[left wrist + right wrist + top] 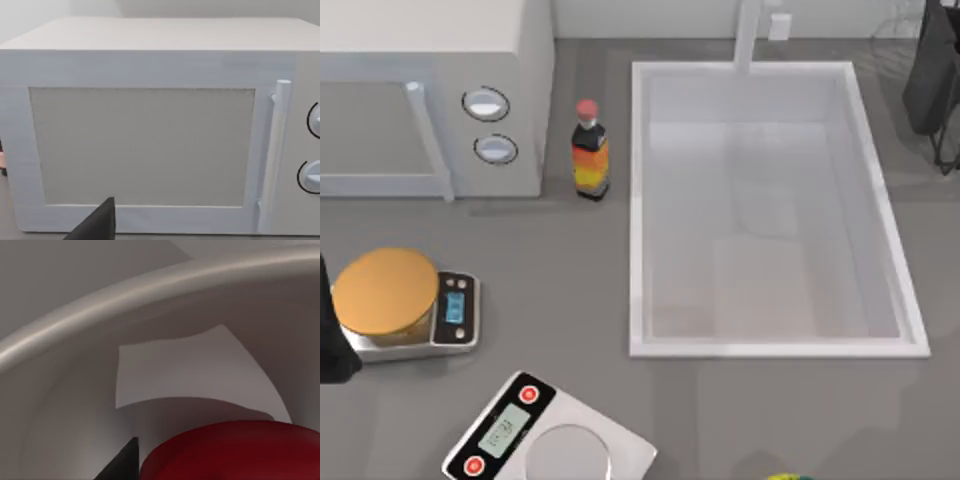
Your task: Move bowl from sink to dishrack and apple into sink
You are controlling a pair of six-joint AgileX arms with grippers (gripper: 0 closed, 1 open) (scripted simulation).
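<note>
At the middle right of the top view, the sink (642,200) lies bare. The bowl is already out of it, so that half looks done, though the few rack wires (898,22) in the upper right corner do not confirm where the bowl landed. The apple (235,452) sits close beside the right claw (125,465) over a pale curved rim and is not yet in the sink; I cannot tell if that claw is clenched, nor the parked left claw (97,225) facing the microwave (430,100). A sauce bottle (590,150), two scales (455,310) (550,435) and a yellow-green thing (788,477) stand outside the sink, blocking nothing.
</note>
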